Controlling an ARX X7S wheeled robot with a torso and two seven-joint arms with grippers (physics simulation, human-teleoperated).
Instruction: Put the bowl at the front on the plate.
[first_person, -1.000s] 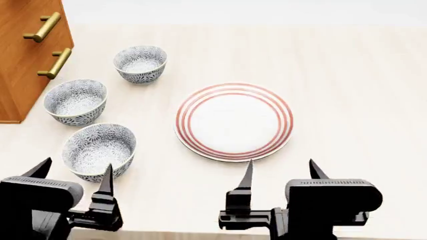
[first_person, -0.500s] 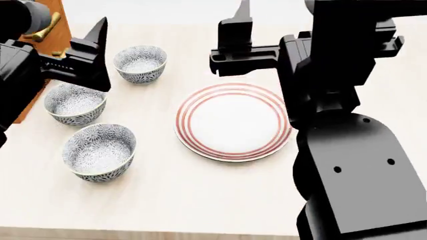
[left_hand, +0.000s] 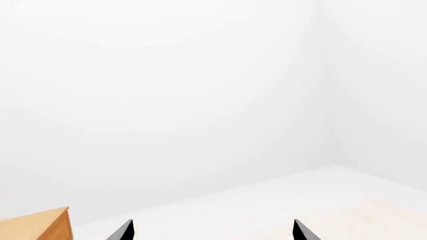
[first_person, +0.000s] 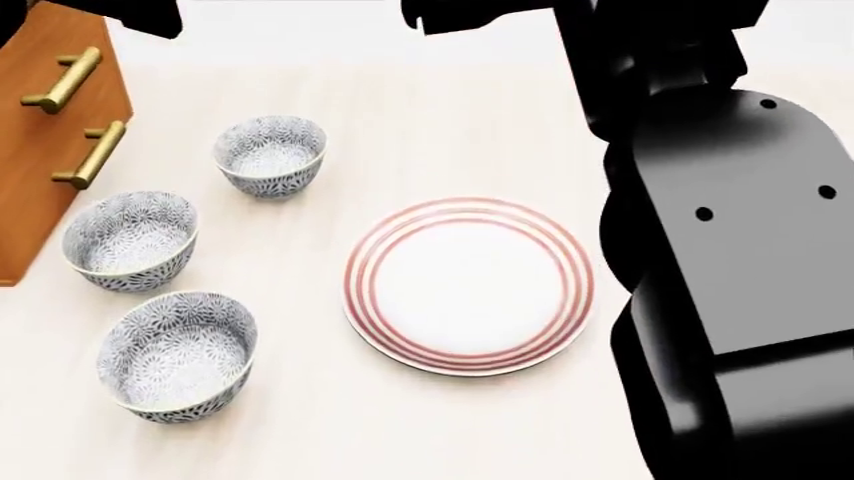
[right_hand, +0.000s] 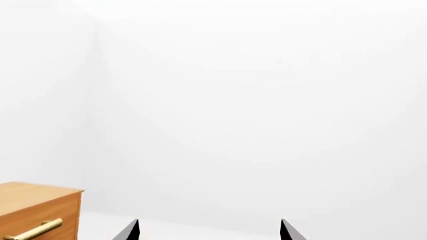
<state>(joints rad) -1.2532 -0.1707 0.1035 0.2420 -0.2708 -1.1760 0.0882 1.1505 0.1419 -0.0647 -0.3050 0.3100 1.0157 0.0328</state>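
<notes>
Nearest bowl (first_person: 175, 355) left of plate (first_person: 469, 285) on desk (first_person: 441, 130); two bowls (first_person: 130, 240) beyond; my jaws both spread, empty; wrist views show wall and wooden drawer unit.

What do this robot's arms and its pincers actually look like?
The right arm is glossy black, made of rounded blocky segments with small round screw holes. Each wrist view shows only two thin, pointed black fingertips. No cables or markings are visible.

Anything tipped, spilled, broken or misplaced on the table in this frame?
Nothing stands out. The three bowls, including the front bowl, sit upright and apart, left of the empty plate. Both wrist cameras face the wall and part of the wooden drawer unit, with each gripper's fingertips spread.
</notes>
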